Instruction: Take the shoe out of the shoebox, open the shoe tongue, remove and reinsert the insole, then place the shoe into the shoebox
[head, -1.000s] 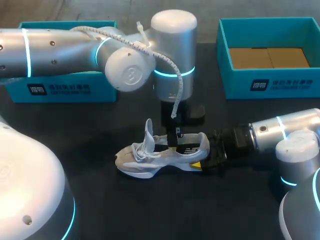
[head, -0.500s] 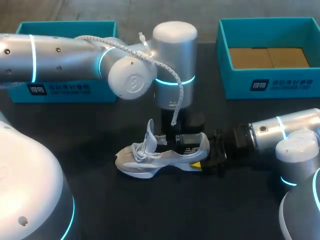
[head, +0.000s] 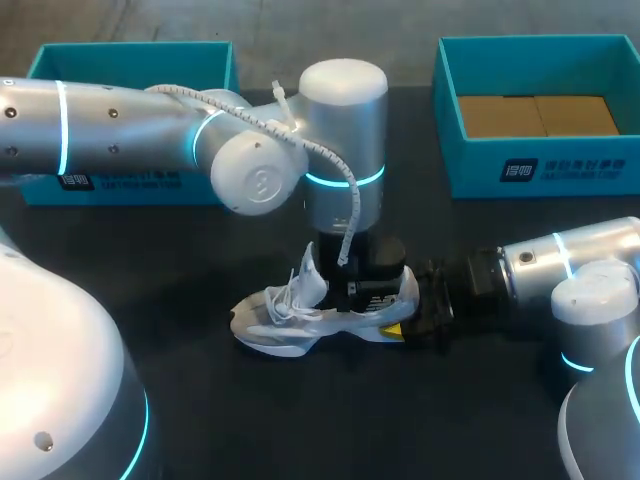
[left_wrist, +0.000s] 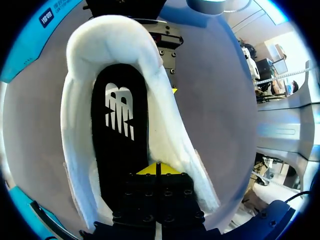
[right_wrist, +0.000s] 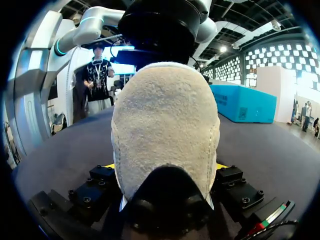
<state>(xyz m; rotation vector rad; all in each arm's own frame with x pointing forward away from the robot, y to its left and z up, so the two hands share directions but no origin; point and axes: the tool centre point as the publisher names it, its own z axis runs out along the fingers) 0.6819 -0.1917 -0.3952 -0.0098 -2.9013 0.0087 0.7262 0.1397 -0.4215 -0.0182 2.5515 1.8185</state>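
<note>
One shoe (head: 290, 322), white mesh with a fuzzy, rounded suede heel, lies lower middle on the dark matte tabletop (head: 200, 400), outside both boxes. Its tongue (head: 306, 272) stands up. One flat black insole (left_wrist: 120, 150) lies inside.

Left gripper (left_wrist: 157, 169) is down in the shoe opening with its fingers pressed together and its yellow tips at the insole; can't tell whether they pinch it. Right gripper (right_wrist: 165, 167) clamps the heel from both sides.

Two teal cardboard shoeboxes: one upper left (head: 130, 180), one upper right (head: 540, 170) with a brown cardboard sheet (head: 535, 115) inside.
</note>
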